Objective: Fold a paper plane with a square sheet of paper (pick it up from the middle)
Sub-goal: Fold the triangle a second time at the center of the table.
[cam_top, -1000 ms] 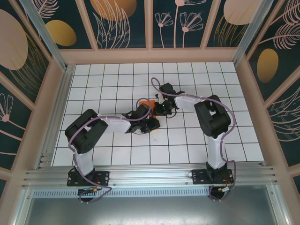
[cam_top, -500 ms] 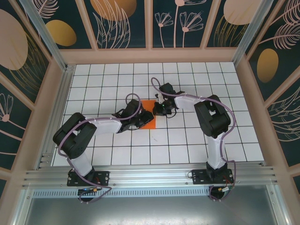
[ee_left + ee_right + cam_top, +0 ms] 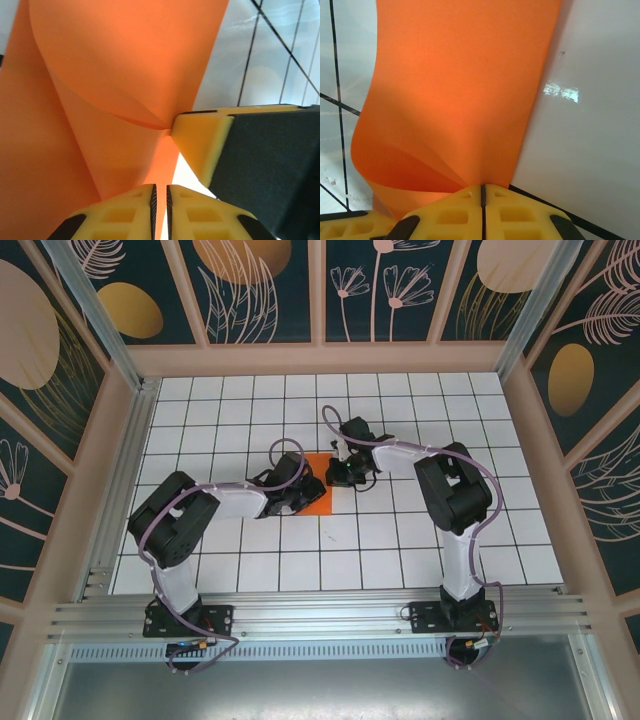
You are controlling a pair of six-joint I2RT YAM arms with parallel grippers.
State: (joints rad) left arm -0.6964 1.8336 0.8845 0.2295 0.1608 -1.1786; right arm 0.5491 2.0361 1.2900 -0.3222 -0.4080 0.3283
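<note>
The square sheet of paper [image 3: 319, 497] is bright orange and lies mid-table between both grippers. My right gripper [image 3: 338, 474] is at its right edge, shut on the paper [image 3: 460, 90], which rises from the tips [image 3: 482, 192] in a curved fold. My left gripper [image 3: 300, 498] is over the paper's left part. Its jaws [image 3: 160, 200] stand a thin slit apart, and orange paper [image 3: 115, 75] shows through the slit. Whether they pinch it is unclear. The right gripper's yellow finger [image 3: 205, 145] meets the fold just ahead of them.
The table [image 3: 400, 540] is white with a black grid. Pale wooden walls [image 3: 320, 360] enclose it on three sides, and an aluminium rail [image 3: 320, 615] carries both arm bases along the near edge.
My left gripper has slid left off the paper's middle and its jaws have narrowed. More of the orange sheet now shows. The right arm has not moved.
</note>
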